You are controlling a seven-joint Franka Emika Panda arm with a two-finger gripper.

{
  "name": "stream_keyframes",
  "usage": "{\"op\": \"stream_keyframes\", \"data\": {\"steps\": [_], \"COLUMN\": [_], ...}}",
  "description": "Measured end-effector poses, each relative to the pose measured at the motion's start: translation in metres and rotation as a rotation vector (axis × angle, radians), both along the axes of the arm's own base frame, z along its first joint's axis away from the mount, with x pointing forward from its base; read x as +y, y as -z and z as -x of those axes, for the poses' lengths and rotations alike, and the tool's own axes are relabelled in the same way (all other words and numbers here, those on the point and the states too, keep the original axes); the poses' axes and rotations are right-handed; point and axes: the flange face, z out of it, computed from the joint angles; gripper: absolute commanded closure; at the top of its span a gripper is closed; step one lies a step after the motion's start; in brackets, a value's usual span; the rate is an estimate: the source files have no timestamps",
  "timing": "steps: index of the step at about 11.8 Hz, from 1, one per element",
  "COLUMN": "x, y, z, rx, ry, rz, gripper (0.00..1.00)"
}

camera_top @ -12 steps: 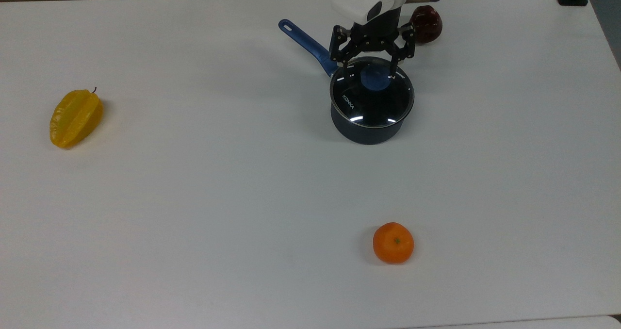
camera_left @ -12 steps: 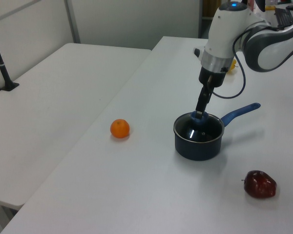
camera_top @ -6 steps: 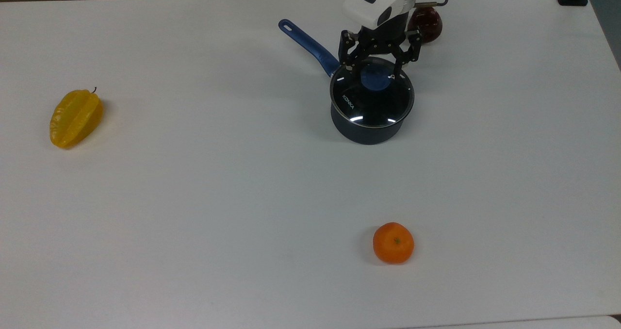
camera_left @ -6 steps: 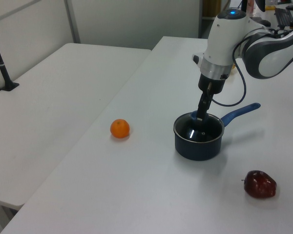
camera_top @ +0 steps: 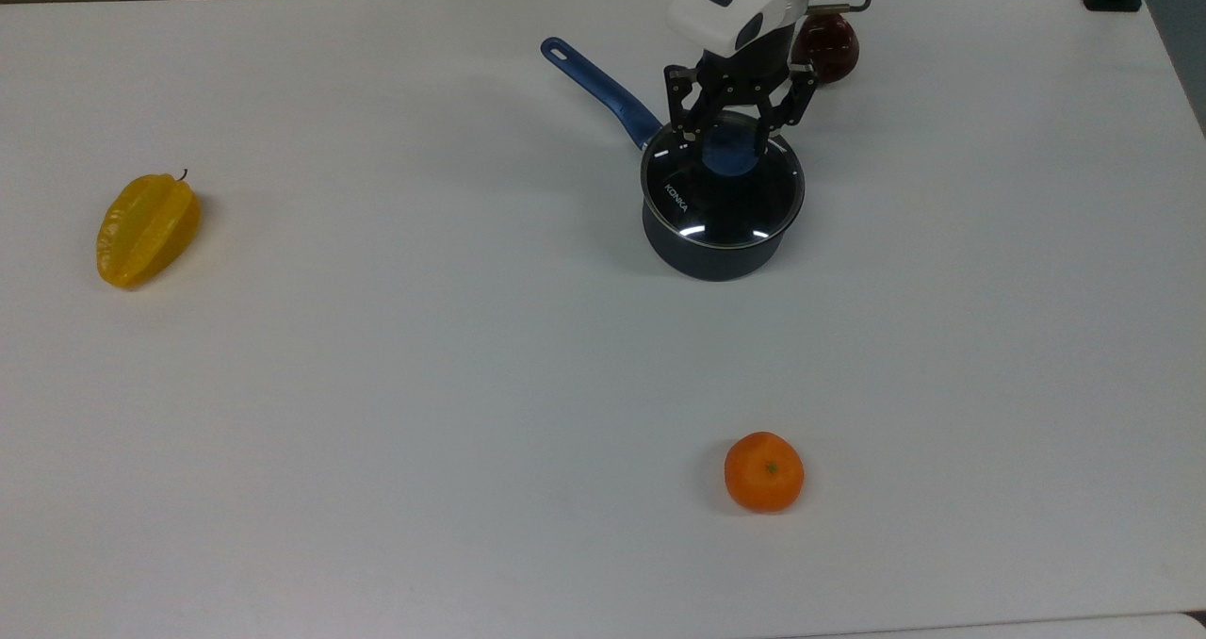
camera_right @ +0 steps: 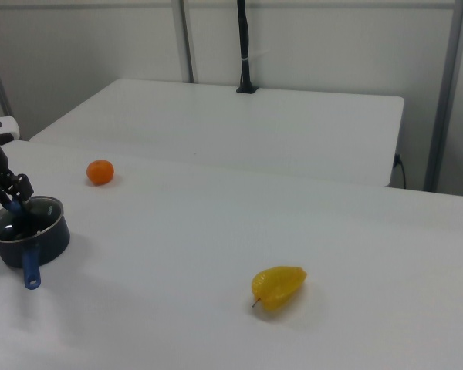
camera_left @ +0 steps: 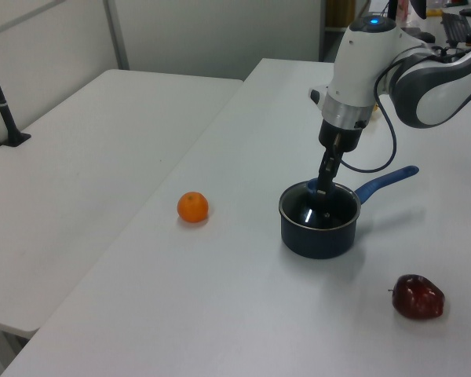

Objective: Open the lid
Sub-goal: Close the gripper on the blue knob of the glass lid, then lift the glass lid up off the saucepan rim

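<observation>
In the top view the jaws (camera_top: 732, 134) stood spread either side of the blue knob (camera_top: 730, 154), not yet clenched, the lid (camera_top: 723, 189) seated on the pan (camera_top: 711, 253); in the left view the jaws (camera_left: 322, 188) hung directly above the lid (camera_left: 318, 207).

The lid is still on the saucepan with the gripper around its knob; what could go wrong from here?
1. The gripper looks set toward the far side of the blue knob, so the lid could slip or tilt.
2. If the lid sticks, the saucepan may drag toward the red apple.
</observation>
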Motion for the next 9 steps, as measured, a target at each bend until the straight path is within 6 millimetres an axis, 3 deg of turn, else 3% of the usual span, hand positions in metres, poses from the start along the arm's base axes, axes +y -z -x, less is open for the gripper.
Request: {"op": "stream_keyframes", "data": {"steps": [3,6,9], "x": [0.0,-0.004,-0.028], "y": [-0.007,-0.037,-0.065], "z": [0.0,0.004,0.0], "rx": [-0.011,-0.04,-0.064], "ry": [0.0,0.008,0.058], "rz": [-0.005,-0.011,-0.015], "gripper": [0.66,0.66,0.66]}}
